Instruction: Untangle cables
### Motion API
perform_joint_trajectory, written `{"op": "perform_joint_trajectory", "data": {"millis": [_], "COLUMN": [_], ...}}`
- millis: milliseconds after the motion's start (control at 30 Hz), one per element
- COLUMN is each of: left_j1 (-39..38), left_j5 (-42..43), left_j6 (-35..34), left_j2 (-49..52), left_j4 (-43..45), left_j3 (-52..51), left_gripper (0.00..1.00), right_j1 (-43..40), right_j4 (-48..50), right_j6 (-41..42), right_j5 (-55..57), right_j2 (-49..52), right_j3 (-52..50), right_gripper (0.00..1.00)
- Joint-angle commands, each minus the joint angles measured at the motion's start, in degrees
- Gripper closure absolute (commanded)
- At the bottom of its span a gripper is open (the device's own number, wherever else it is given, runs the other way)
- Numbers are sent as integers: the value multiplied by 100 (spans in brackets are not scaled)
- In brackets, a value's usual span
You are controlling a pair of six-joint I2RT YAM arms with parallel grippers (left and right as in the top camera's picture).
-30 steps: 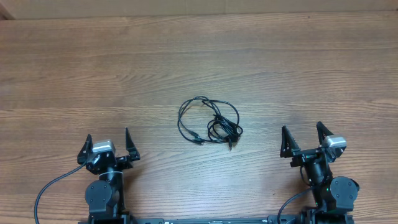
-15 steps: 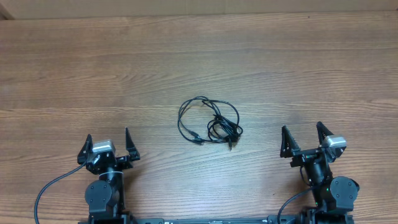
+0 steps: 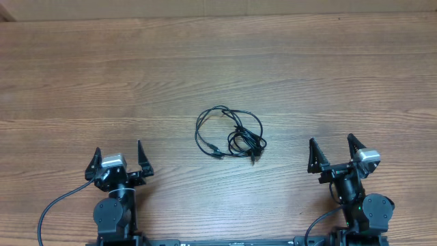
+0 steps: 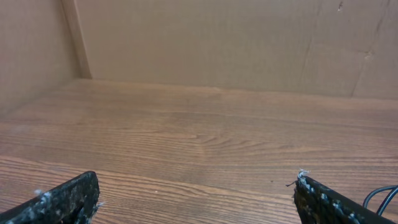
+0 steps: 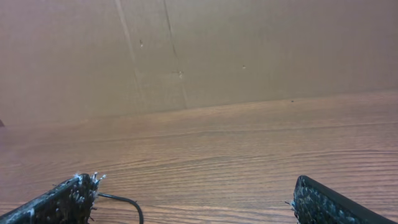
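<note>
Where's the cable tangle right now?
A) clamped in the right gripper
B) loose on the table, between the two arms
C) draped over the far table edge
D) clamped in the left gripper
B: the cables lie in a small knot on the table. The left gripper and right gripper are both open and well clear of them.

Your left arm (image 3: 113,208) sits folded back over its base, wrist pointing straight ahead, jaws spread wide with nothing between them. Your right arm (image 3: 365,208) is posed much the same on the other side, just angled a touch inward, jaws equally wide and gripping nothing. On each wrist cam you only catch the two black fingertips (image 4: 65,200) poking in at the bottom corners, well apart.
</note>
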Motion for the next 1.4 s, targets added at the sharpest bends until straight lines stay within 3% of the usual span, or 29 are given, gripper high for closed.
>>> {"op": "perform_joint_trajectory", "data": {"millis": [0,667,733,800,900,1033,1167,1367], "left_j1": [15,24,24,24,24,24,24,24], "left_j5": [-57,-389,-81,1093,2109,2243,2387,2448], "left_j6": [129,118,-66,-153,-308,-752,-756,-938], "left_j2": [-44,-44,-44,-44,-44,-44,-20,501], "left_j4": [4,116,140,402,697,448,-299,-487], "left_j3": [-15,-15,-15,-4,111,485,1287,2033], "left_gripper": [0,1,0,1,0,0,1,1], "right_j1": [-26,-26,-26,-26,-26,-26,-26,-26], "right_j4": [35,35,35,35,35,35,35,35], "right_j6": [-42,-42,-42,-42,-42,-42,-42,-42], "right_j5": [63,63,63,63,63,63,63,63], "right_j2": [-46,-46,-46,-46,-46,-46,-46,-46], "right_j3": [-59,-59,-59,-59,-59,-59,-59,-59], "right_gripper": [0,0,0,0,0,0,0,0]}}
